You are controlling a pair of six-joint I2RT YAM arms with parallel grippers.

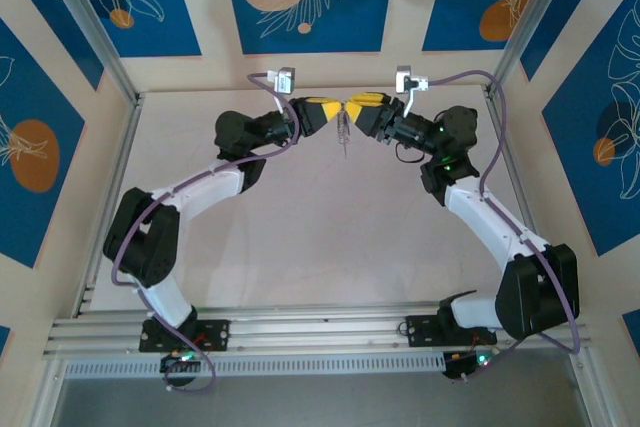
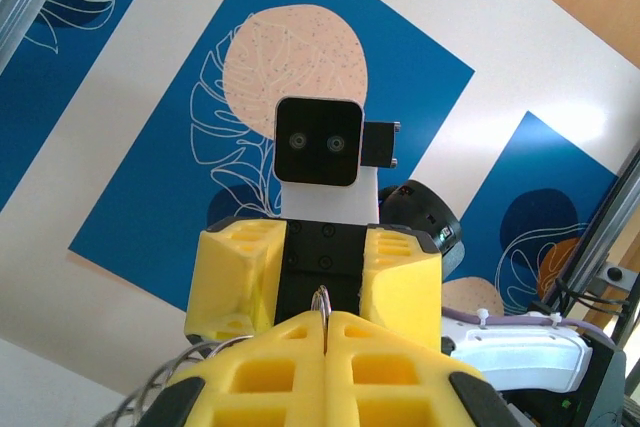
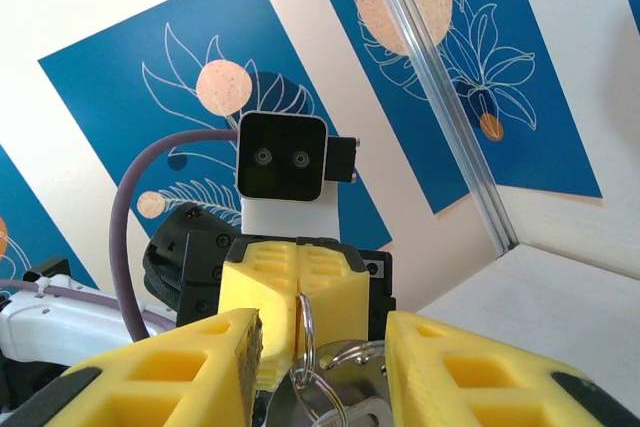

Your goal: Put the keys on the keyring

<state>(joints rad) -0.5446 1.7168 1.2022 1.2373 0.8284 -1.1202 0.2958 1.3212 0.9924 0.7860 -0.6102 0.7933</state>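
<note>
Bright, even, diffuse light fills the overhead view, washing the pale worktop (image 1: 330, 217) almost flat, with only faint soft shadows beneath the arms (image 1: 200, 187). Both wrist views are crisp on the blue wall panels (image 2: 130, 147), while the left gripper (image 2: 325, 332) and right gripper (image 3: 325, 347), closest to each lens, blur slightly. The white wall (image 2: 560, 57) at the left wrist view's upper right glares, nearly overexposed.

A robot lab's test cell: a pale table (image 1: 330, 237) boxed in by aluminium posts (image 1: 85, 22) and blue leaf-print panels (image 1: 330, 17), two robot arms (image 1: 200, 187) bolted to a rail (image 1: 320, 325) at the table's near edge.
</note>
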